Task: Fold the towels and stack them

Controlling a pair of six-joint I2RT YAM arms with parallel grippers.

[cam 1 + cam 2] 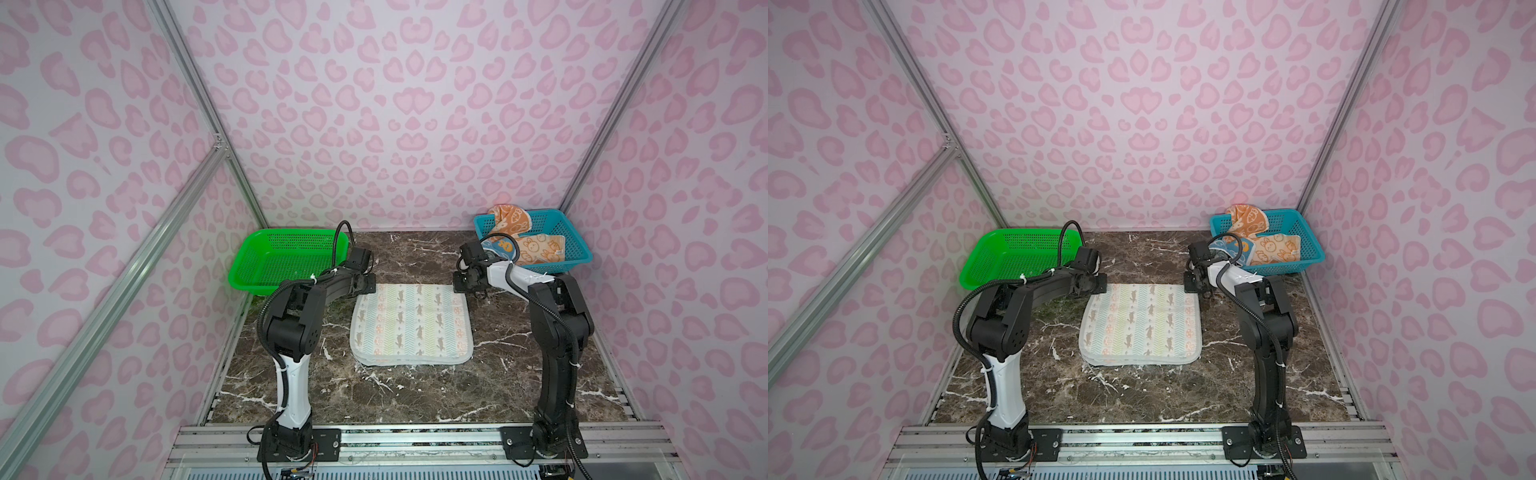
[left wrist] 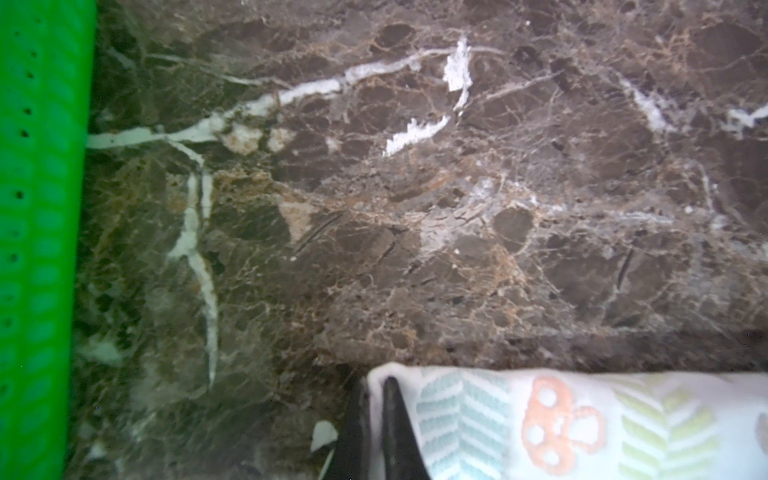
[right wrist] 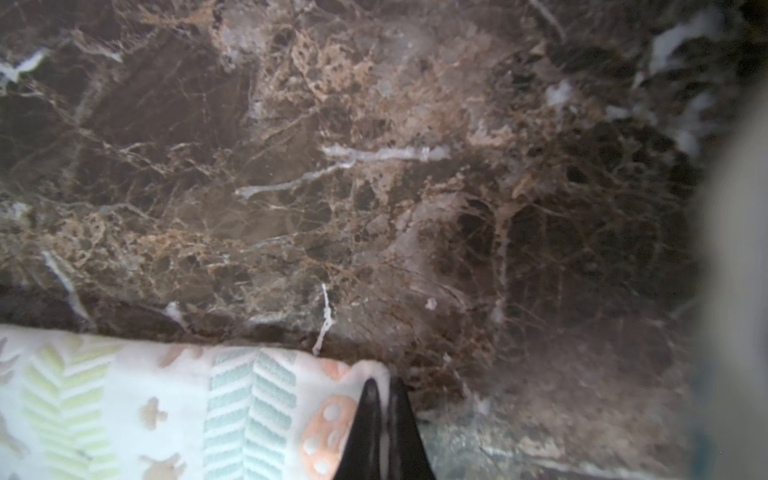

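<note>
Left gripper [image 2: 374,399] and right gripper [image 3: 383,395] pinch the white towel's [image 1: 411,324] far corners; it's already folded in half, so tug the folded edge straight on the table.

Back wall [image 1: 415,104], left wall [image 1: 62,166] & right wall [image 1: 706,166]: pale lilac matte panels w/ pink leopard-style blotch print, floor to top of view. Silver aluminium extrusion posts [image 1: 199,99] run up the back corners where the panels meet. A diagonal silver aluminium bar [image 1: 124,278] crosses the left side. Base = dark brown marble-look slab w/ white & tan veins [image 1: 415,395], slightly glossy; veins show sharp & close in the wrist views [image 2: 415,208]. Front edge: silver slotted aluminium rail [image 1: 415,436] across the width. Light soft & even, brightest mid back wall, dimmer toward the outer corners in both top views.
</note>
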